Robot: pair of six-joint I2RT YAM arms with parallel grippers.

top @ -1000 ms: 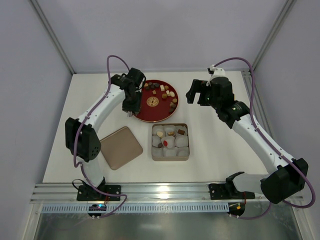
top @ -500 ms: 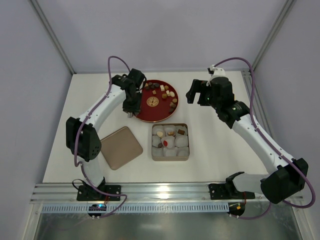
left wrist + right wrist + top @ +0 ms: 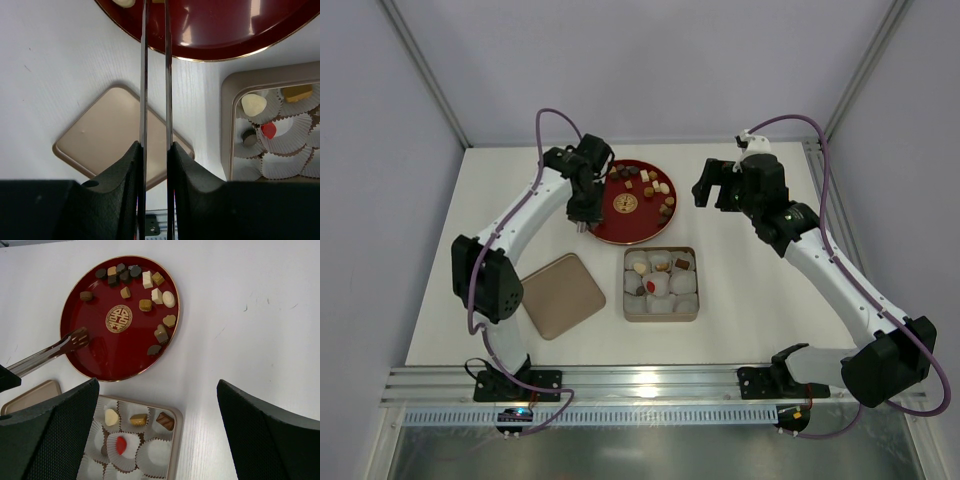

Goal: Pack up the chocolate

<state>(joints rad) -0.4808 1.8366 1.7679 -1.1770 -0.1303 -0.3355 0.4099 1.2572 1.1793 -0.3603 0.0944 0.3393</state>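
On my feed the left gripper (image 3: 156, 150) is clamped on a pair of metal tongs (image 3: 55, 349), whose 2 blades run out from between its fingers with a narrow gap between them. The tong tips sit over bare red surface near the left rim of the red plate (image 3: 120, 354), just left of its gold emblem (image 3: 119, 318); I cannot tell whether they touch the plate. The plate stands toward the far edge of the desk (image 3: 740, 300), left of centre. Most of the chocolate (image 3: 145, 305) lies on it, loose dark, tan and cream pieces gathered along its far and right parts, apart from the tong tips. Just nearer than the plate stands the tin (image 3: 661, 318), lined with white paper cups (image 3: 152, 455). Its far row holds 3 pieces, cream, tan and dark brown, and a red piece sits in the next row nearer. The tin's flat tan lid (image 3: 560, 295) lies just left of it. The right gripper (image 3: 715, 190) hangs over the desk right of the plate, its jaws spread wide with nothing between them.
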